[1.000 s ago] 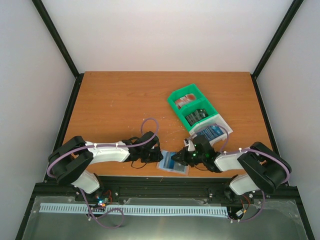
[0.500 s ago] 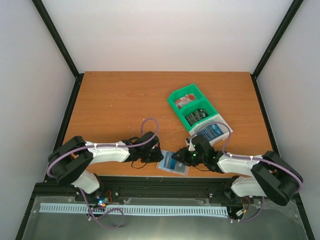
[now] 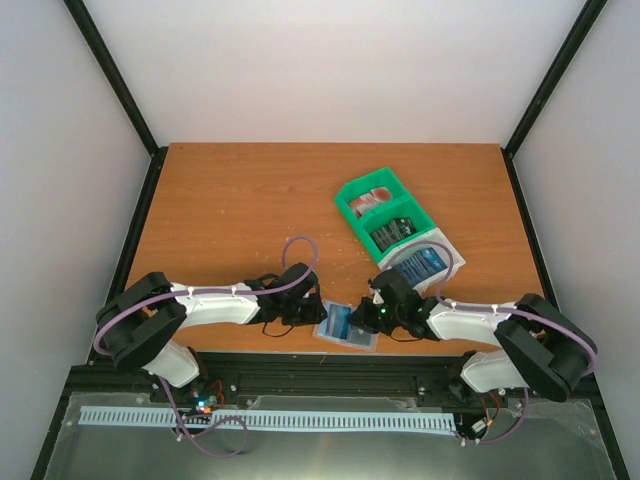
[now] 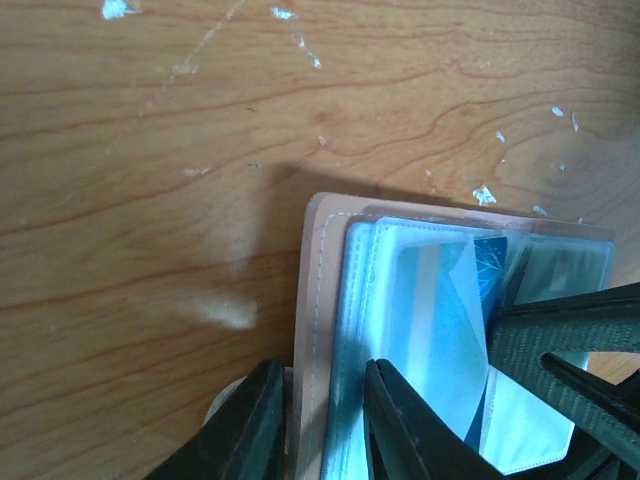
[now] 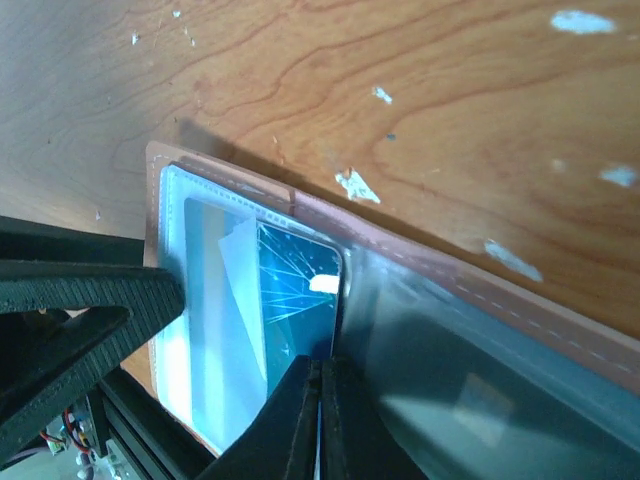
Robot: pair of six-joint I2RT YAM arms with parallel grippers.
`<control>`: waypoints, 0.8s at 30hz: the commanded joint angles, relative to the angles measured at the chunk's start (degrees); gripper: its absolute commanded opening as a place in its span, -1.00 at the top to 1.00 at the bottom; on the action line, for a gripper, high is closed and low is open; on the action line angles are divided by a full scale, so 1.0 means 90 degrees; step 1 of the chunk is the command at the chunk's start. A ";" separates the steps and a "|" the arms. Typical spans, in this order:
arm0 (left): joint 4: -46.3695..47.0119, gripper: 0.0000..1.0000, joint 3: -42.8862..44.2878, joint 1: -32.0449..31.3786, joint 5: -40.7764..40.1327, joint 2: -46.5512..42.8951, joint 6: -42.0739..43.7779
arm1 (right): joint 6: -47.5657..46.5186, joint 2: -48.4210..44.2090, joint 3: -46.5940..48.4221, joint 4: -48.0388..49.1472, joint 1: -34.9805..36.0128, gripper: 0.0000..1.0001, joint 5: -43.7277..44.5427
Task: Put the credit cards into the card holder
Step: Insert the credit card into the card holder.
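Note:
The card holder (image 3: 347,334) lies open on the table by the front edge, tan cover (image 4: 318,290) underneath and clear sleeves on top. My left gripper (image 3: 312,318) is part open at its left edge, one finger on either side of cover and sleeve (image 4: 318,430). A blue credit card (image 5: 295,290) sits inside a sleeve (image 4: 490,262). My right gripper (image 5: 320,425) is shut, its tips at that card's near edge (image 3: 368,316). More credit cards lie in the tray: red-and-white (image 3: 372,203), dark (image 3: 393,232), blue (image 3: 425,264).
The green-and-white compartment tray (image 3: 350,215) stands at the back right of the card holder, close behind my right arm. The table's front edge and a black rail run just beneath both grippers.
My right gripper opened briefly and shut again, drawing slightly right. The blue card now shows inside the holder. My right arm's elbow swung outward. The left arm stayed still.

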 commanded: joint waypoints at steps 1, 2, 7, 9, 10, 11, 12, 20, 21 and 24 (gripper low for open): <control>-0.0637 0.50 -0.0199 -0.0057 -0.0144 0.0164 0.0050 | -0.0057 0.0386 0.0140 0.0136 0.0220 0.92 0.0035; -0.0626 0.50 -0.0212 -0.0057 -0.0142 0.0169 0.0051 | -0.0027 0.0443 0.0161 0.0190 0.0253 0.94 0.0019; -0.0556 0.49 -0.0230 -0.0056 -0.0071 0.0223 0.0050 | 0.0171 0.0565 0.0148 0.0543 0.0373 0.95 -0.0012; -0.0529 0.46 -0.0246 -0.0054 -0.0037 0.0230 0.0036 | 0.0311 0.0582 0.0082 0.0732 0.0405 0.94 -0.0025; -0.0515 0.45 -0.0244 -0.0057 -0.0019 0.0226 0.0026 | 0.0377 0.0582 0.0059 0.0819 0.0417 0.94 -0.0026; -0.0499 0.45 -0.0253 -0.0057 -0.0012 0.0227 0.0026 | 0.0434 0.0587 0.0030 0.0892 0.0428 0.94 -0.0033; -0.0495 0.44 -0.0258 -0.0060 0.0002 0.0220 0.0023 | 0.0483 0.0608 0.0009 0.0963 0.0446 0.94 -0.0047; -0.0546 0.43 -0.0262 -0.0057 -0.0056 0.0172 0.0006 | 0.0627 0.0355 -0.0106 0.1040 0.0469 0.94 0.0052; -0.0572 0.42 -0.0256 -0.0057 -0.0080 0.0148 0.0009 | 0.0571 0.0193 -0.0086 0.0915 0.0469 0.94 0.0134; -0.0664 0.37 -0.0186 -0.0057 -0.0152 0.0071 0.0040 | 0.0262 -0.0411 0.0130 -0.0262 0.0469 0.88 0.0584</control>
